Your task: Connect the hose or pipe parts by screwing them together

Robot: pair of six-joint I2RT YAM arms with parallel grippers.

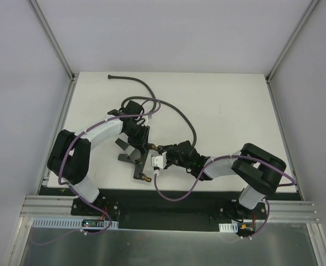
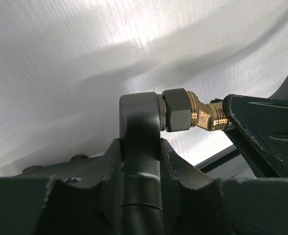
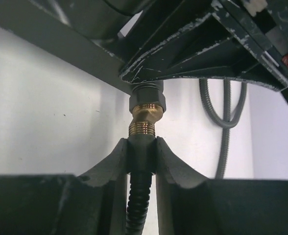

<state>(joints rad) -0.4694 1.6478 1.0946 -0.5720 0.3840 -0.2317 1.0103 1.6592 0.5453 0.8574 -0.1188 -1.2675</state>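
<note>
Mid-table, grey fitting (image 2: 139, 127) — brass-tipped hose (image 3: 138, 205)

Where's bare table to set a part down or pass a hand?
Largest bare patch: the table far right, between the hose and the right edge. A smaller one far left, between the hose's free end and the left arm. Crowded: centre-left, where the left tool grips the forked fitting and the right tool the hose.
</note>
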